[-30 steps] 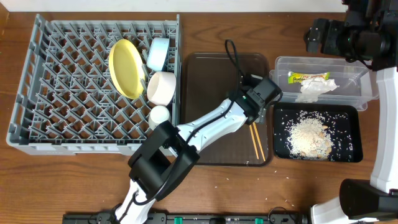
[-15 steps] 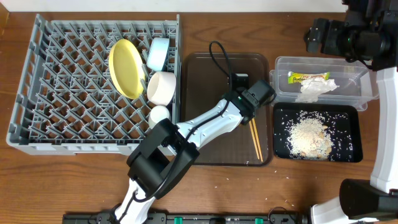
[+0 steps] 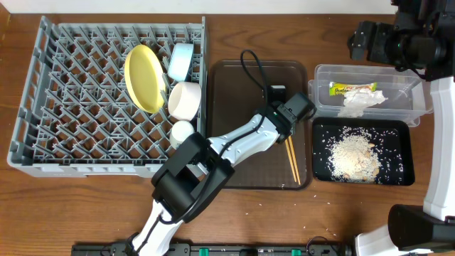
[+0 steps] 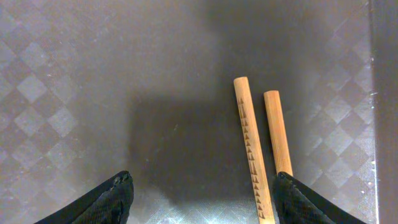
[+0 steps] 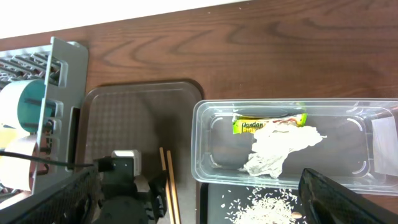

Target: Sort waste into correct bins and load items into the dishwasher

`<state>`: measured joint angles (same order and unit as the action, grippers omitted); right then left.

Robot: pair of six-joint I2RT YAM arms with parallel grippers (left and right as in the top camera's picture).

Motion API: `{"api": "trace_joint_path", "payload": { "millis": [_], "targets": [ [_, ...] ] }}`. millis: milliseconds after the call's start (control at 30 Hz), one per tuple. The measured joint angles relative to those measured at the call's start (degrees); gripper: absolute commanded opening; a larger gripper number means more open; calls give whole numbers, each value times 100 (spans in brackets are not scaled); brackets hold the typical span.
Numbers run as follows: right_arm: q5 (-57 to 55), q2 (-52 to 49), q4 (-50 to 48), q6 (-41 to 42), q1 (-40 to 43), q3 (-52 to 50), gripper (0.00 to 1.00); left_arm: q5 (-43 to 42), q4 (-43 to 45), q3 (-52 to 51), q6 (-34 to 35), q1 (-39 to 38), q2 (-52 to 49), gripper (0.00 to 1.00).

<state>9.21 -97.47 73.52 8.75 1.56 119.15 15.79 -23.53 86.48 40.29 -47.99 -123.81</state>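
Note:
Two wooden chopsticks (image 3: pixel 291 158) (image 4: pixel 249 143) lie side by side on the brown tray (image 3: pixel 234 92). My left gripper (image 3: pixel 286 135) (image 4: pixel 202 190) hovers low over their upper ends, open, with the sticks just inside its right finger (image 4: pixel 305 199). In the grey dish rack (image 3: pixel 43 107) stand the yellow plate (image 3: pixel 144 77), blue bowl (image 3: pixel 181 60), white bowl (image 3: pixel 185 99) and pale cup (image 3: pixel 183 131). The clear tub (image 3: pixel 405 99) holds the wrapper (image 3: pixel 352 89) and napkin (image 3: pixel 361 101). Rice (image 3: pixel 352 153) lies in the black tray (image 3: pixel 405 135). My right gripper (image 3: pixel 398 43) (image 5: pixel 199 205) hangs open and empty at the back right.
The left arm stretches diagonally from the table's front edge across the brown tray, with its black cable (image 3: pixel 252 64) looping over the tray's back half. A few rice grains (image 3: pixel 320 231) lie on the wooden table near the front.
The left gripper has shifted slightly to the left over the chopsticks' ends and its jaws have narrowed a little. The cable loop has swung left. The right arm has not moved.

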Motion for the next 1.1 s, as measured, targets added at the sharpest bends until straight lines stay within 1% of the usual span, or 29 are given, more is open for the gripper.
{"api": "trace_joint_path", "payload": {
  "millis": [100,167,300,433,500,533,567,633,800,900,1000,1100],
  "targets": [
    [0,0,0,0,0,0,99,-31,15,0,0,0,-2,72],
    [0,0,0,0,0,0,99,-42,20,0,0,0,-2,68],
    [0,0,0,0,0,0,99,-57,107,0,20,0,-46,68],
    [0,0,-2,0,0,0,99,-111,197,0,-11,-7,-151,60],
    [0,0,0,0,0,0,99,-109,197,0,-11,-4,-151,38],
    [0,0,0,0,0,0,99,-114,199,0,-13,-2,-151,24],
    [0,0,0,0,0,0,99,-129,197,0,-9,0,-151,15],
    [0,0,0,0,0,0,99,-166,197,0,-15,0,-151,8],
    [0,0,0,0,0,0,99,-219,170,0,-109,0,-144,8],
    [0,0,0,0,0,0,99,-275,-37,4,-229,11,-90,8],
    [-2,0,-2,0,0,0,99,-610,-494,79,-680,129,57,8],
    [0,0,0,0,0,0,99,-916,-999,120,-1143,446,511,8]
  ]
}}
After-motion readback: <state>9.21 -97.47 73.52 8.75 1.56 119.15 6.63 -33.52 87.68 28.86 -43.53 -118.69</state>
